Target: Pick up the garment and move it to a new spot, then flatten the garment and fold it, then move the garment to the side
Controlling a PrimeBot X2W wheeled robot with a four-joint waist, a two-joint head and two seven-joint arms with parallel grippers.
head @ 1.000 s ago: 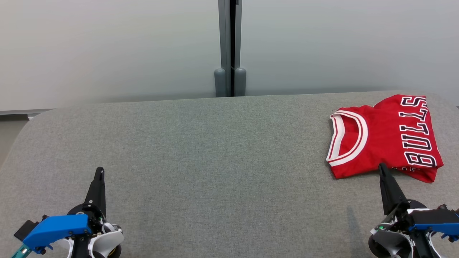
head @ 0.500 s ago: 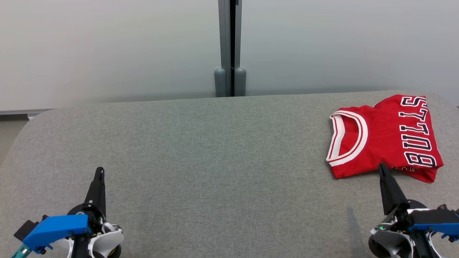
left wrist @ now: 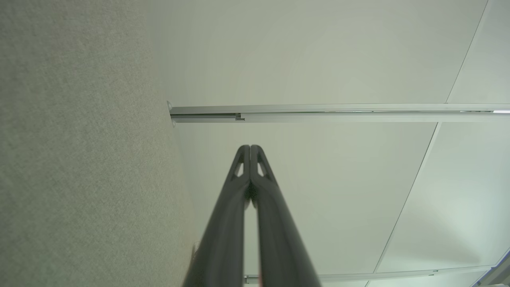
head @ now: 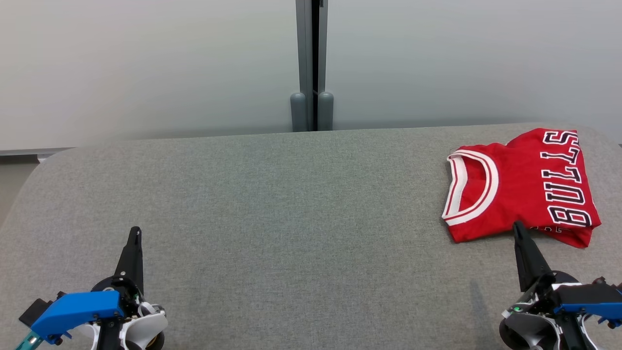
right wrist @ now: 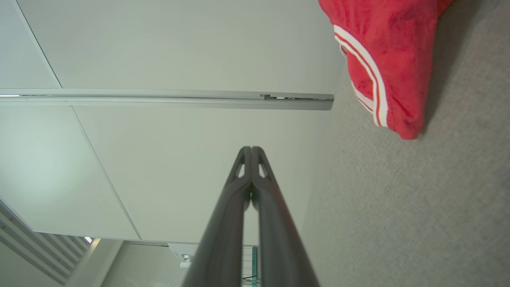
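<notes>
I see soft, even light, sharp head view; dark shadow beside the shirt [right wrist: 394, 59], fingers [right wrist: 223, 247] blurry near the lens

A broad bench [head: 291, 204] covered in grey woven fabric, its far corners rounded, spans the scene. One folded red garment [head: 525, 194] lies flat on its right side, toward the far edge. The white-trimmed neckline faces left and black-and-white lettering runs along the right.

A red garment [head: 522, 187] with white-striped trim and black-and-white lettering lies on a grey speckled table [head: 291, 218].
</notes>
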